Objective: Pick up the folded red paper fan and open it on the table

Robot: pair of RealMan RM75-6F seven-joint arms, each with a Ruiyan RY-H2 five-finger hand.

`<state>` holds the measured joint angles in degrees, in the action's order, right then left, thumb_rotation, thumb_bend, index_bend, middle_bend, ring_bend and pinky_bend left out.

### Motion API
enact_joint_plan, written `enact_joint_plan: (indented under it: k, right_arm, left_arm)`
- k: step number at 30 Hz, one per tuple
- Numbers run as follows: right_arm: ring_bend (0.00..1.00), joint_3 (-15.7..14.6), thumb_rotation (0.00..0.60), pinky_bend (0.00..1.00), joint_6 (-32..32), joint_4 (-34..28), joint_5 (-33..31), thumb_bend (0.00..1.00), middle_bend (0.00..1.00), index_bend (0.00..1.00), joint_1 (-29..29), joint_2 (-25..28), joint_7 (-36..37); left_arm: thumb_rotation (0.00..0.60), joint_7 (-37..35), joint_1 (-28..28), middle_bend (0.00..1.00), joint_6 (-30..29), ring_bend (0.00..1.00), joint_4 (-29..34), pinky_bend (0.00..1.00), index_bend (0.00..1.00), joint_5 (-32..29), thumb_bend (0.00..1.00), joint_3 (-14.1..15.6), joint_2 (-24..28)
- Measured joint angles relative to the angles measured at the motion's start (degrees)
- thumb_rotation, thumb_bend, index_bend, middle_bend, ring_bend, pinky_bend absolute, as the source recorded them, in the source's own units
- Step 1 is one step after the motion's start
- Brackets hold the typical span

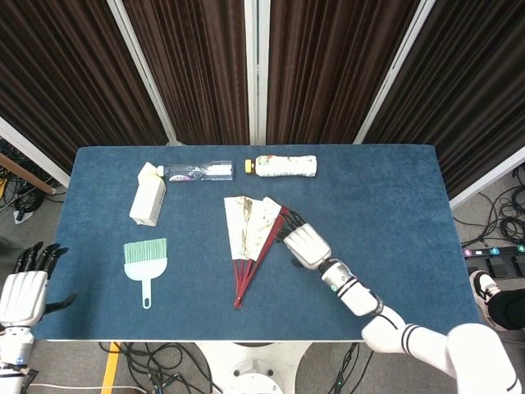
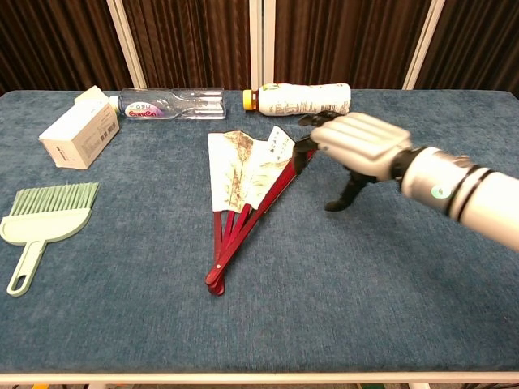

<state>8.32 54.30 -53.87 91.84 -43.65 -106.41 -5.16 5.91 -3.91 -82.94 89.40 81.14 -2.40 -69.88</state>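
On the blue table [image 1: 385,189], near its centre, lies the red paper fan [image 1: 254,242], partly spread: pale printed leaf toward the far edge, red ribs converging to a pivot pointing at the near edge. Chest view shows the same fan [image 2: 247,190] flat on the cloth.

Right robot hand [image 1: 305,244] sits over the fan's right-hand side, at the outer red rib. Head view: dark fingers [image 1: 289,223] reach onto the top of that rib. Chest view: right robot hand [image 2: 357,146] palm-down, fingers apart, thumb hanging toward the cloth; fingertips at or just above the rib end. Nothing is gripped. Cannot tell whether the fingertips actually touch the fan.

Left robot hand [image 1: 23,291] is off the table's near left corner, well apart from everything, fingers spread, holding nothing. Not seen in chest view.

Other items:
- green hand brush [image 1: 146,264], left of the fan, handle toward the near edge
- white carton [image 1: 148,194], lying far left
- clear plastic bottle [image 1: 198,171], on its side just beside the carton
- white bottle with yellow cap [image 1: 283,166], on its side beyond the fan
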Motion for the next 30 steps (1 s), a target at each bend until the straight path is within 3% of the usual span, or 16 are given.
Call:
enact_joint_plan:
  k: [9,21,25,30]
  right_arm:
    - [0.07,-0.14,0.6,0.03,4.69,18.01,1.72,0.03,0.37,0.45,-4.98,-13.66,6.13]
    - [0.11,-1.62,0.6,0.03,7.19,30.95,1.82,0.08,0.38,0.49,-7.59,-20.71,11.22]
    - [0.13,-2.41,0.6,0.03,7.04,33.91,1.88,0.14,0.38,0.5,-8.46,-22.25,12.12]
    - [0.15,-3.4,0.6,0.03,6.13,36.17,2.07,0.3,0.4,0.51,-10.35,-23.5,13.03]
  left_arm:
    - [0.6,-1.34,-0.06,0.12,0.61,0.03,-0.47,0.09,0.18,-0.57,0.03,-0.13,-0.09]
    - [0.6,-4.12,-0.32,0.12,1.82,0.03,-0.41,0.09,0.18,-0.59,0.03,0.1,0.37]
    - [0.6,-4.8,-0.32,0.12,1.96,0.03,-0.42,0.09,0.18,-0.68,0.03,0.09,0.52]
    - [0.6,-6.94,-0.36,0.12,2.22,0.03,-0.24,0.09,0.18,0.01,0.03,0.41,0.92]
